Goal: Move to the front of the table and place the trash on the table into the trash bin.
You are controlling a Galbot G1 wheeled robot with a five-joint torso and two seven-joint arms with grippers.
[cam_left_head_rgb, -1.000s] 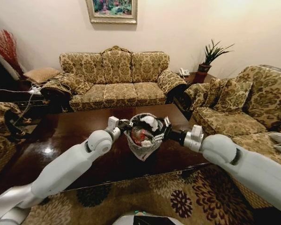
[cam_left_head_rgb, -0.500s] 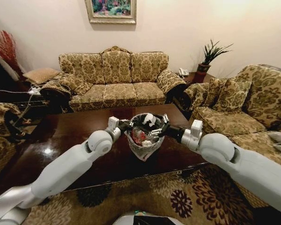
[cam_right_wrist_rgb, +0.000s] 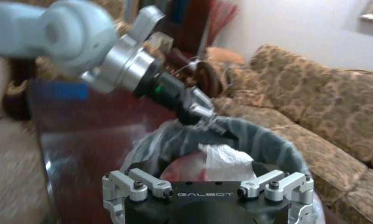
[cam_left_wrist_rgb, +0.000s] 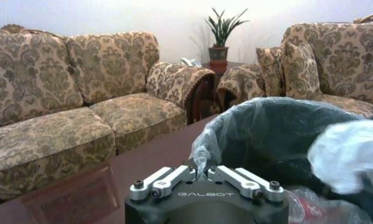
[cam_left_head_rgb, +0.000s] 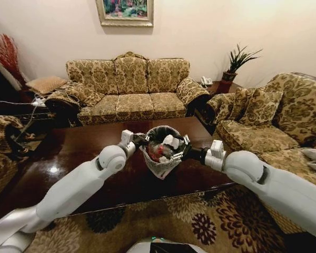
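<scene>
Head cam: trash bin (cam_left_head_rgb: 160,153) held above tabletop (cam_left_head_rgb: 68,153), left tool (cam_left_head_rgb: 140,140) on its rim, right tool (cam_left_head_rgb: 180,151) over the mouth.
L wrist: left tool (cam_left_wrist_rgb: 203,177) clamped on liner (cam_left_wrist_rgb: 236,135).
R wrist: right tool (cam_right_wrist_rgb: 206,184) spread wide, white trash (cam_right_wrist_rgb: 227,161) loose between fingers, inside bin.

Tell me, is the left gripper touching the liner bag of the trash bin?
Touching. In the left wrist view, the left gripper has its jaws closed on a pinched fold of the liner bag at the trash bin rim.

I am in a home living room: floral sofas (cam_left_head_rgb: 127,87) surround the dark coffee table (cam_left_head_rgb: 68,153), framed painting (cam_left_head_rgb: 125,11) above, potted plant (cam_left_head_rgb: 237,63) beside.
</scene>
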